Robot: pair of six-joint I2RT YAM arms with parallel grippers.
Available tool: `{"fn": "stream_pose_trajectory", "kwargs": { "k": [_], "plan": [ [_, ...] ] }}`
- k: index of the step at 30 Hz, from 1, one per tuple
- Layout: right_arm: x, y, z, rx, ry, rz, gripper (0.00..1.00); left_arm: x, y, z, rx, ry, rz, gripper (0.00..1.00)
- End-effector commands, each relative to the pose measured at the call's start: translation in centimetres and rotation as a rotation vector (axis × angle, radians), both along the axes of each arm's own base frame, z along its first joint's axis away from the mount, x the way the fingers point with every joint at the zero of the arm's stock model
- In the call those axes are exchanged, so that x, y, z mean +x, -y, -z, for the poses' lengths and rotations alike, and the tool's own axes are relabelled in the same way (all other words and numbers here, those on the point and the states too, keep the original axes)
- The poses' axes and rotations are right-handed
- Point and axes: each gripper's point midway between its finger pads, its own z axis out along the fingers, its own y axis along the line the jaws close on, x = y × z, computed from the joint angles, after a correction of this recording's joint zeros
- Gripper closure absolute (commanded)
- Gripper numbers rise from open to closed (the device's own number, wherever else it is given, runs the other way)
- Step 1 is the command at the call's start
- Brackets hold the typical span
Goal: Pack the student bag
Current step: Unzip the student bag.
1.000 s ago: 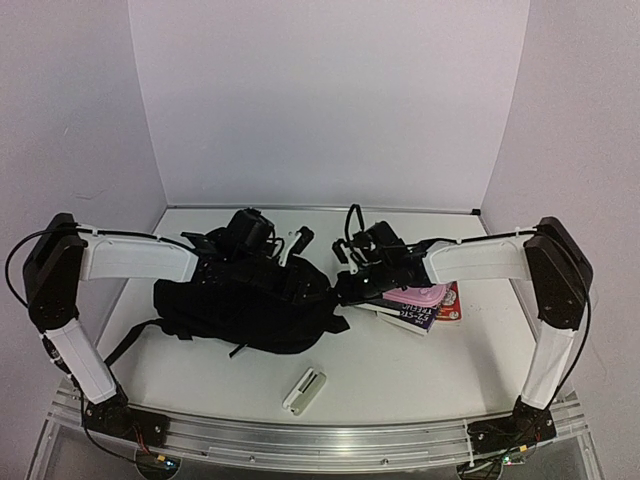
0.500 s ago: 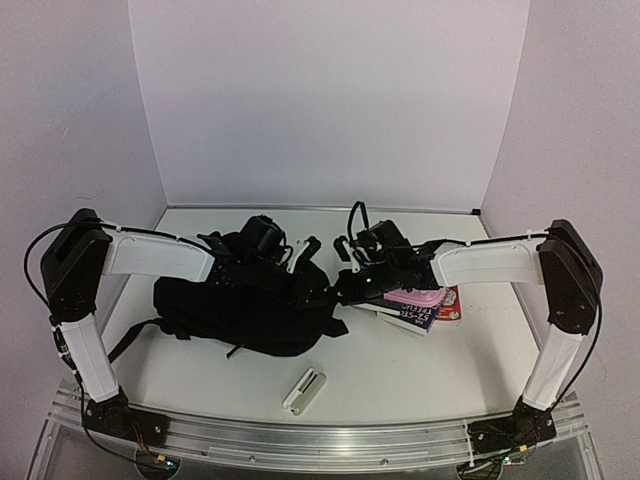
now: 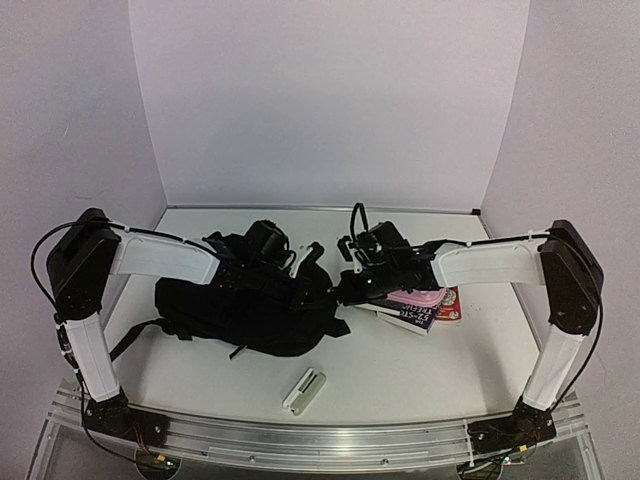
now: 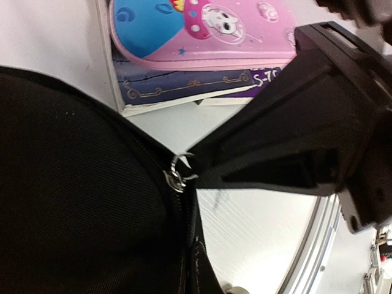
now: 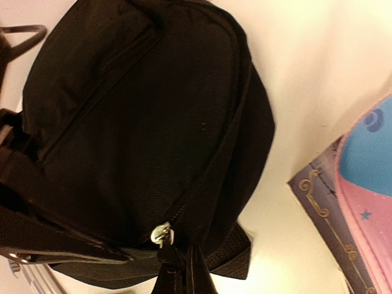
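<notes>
The desk (image 3: 400, 370) carried the student bag (image 3: 240, 305), which lay slumped left of centre with its zip closed as far as the wrist views showed. The left claw (image 3: 305, 262) sat against the bag's upper right edge; whether it gripped fabric could not be told. The right claw (image 3: 348, 285) had its fingers pressed together, seemingly pinching the ring. The stack of books (image 3: 425, 315) and the pink pencil case (image 4: 202, 30) waited just beside the bag. The zip pull (image 5: 161, 233) was small and slick. It could likely slip free, or the unbraced soft bag could drag along and jam the zip.
</notes>
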Motion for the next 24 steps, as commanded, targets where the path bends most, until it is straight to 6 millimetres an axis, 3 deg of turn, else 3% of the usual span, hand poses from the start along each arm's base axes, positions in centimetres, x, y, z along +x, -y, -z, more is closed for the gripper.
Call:
{"fn": "stream_pose_trajectory", "kwargs": {
  "k": [1,6,11,19,24],
  "plan": [
    [3.6,3.4,-3.3,-0.127,0.155,0.188,1.0,-1.5,0.1,-2.5,-0.055,0.026,0.072,1.0],
    [5.9,5.8,-3.4,-0.262,0.192,0.251,1.0,-4.1,-0.7,-3.5,-0.06,0.0,0.17,1.0],
    [7.9,6.7,-3.0,-0.304,0.198,0.211,1.0,-6.6,-1.8,-4.6,-0.044,-0.01,0.259,1.0],
    [9.8,4.3,-0.9,-0.302,0.19,0.053,1.0,-8.8,-2.6,-7.1,-0.066,-0.039,0.344,1.0],
    [12.4,3.5,1.1,-0.32,0.203,0.071,1.0,-9.9,-2.6,-9.2,-0.106,-0.057,0.39,1.0]
  ]
}}
